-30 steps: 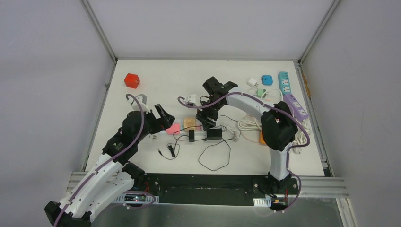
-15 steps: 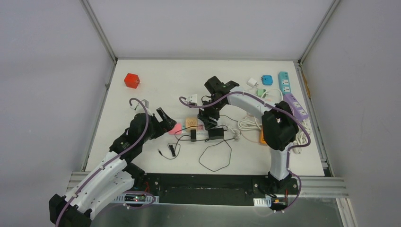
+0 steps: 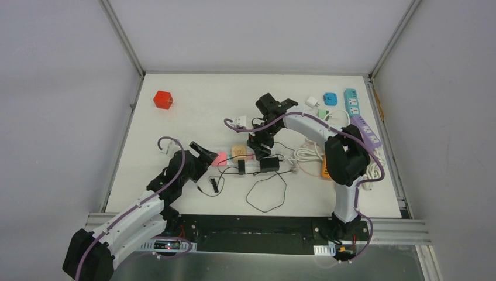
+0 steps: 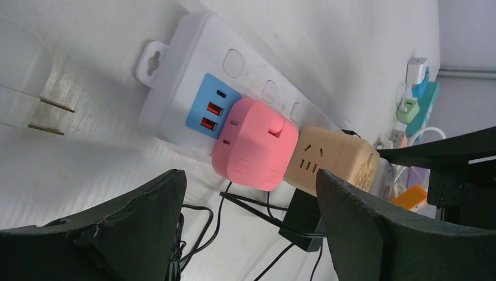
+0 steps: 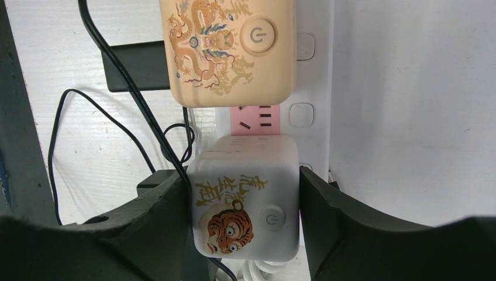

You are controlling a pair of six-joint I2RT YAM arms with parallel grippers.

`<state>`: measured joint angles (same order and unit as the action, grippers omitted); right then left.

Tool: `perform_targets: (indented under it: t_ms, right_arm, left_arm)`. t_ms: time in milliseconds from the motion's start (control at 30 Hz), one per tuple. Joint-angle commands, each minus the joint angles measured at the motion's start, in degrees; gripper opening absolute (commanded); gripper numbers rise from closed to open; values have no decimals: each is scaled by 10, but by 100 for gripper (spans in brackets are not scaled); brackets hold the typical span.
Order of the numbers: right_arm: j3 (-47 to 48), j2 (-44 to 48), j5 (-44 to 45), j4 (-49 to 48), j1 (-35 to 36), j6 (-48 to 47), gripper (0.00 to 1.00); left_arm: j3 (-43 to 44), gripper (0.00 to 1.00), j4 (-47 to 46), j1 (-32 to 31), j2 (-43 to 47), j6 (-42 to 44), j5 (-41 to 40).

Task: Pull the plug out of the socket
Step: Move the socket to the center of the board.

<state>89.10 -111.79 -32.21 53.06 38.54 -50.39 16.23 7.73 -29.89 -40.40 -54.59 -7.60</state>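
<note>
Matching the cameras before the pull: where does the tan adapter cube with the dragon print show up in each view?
Top external: the tan dragon adapter sits near the table's middle.
Left wrist: the adapter is right of centre, beside a pink adapter.
Right wrist: the adapter fills the top centre, above the white tiger adapter.
Shared landmark: the white power strip under it.
</note>
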Motion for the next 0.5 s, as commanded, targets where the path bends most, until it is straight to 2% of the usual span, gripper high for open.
perform_targets:
  t_ms: [0, 333, 467]
  right_arm:
    - [5, 23, 6, 33, -8, -10, 28]
    - [7, 13, 0, 37, -7, -9, 29]
    - [8, 11, 0, 38, -6, -9, 29]
  left_arm:
    - [-34, 84, -109, 4, -9, -89, -10]
    - [-59, 83, -212, 4, -69, -130, 18]
    - [-61, 79, -236, 4, -82, -137, 23]
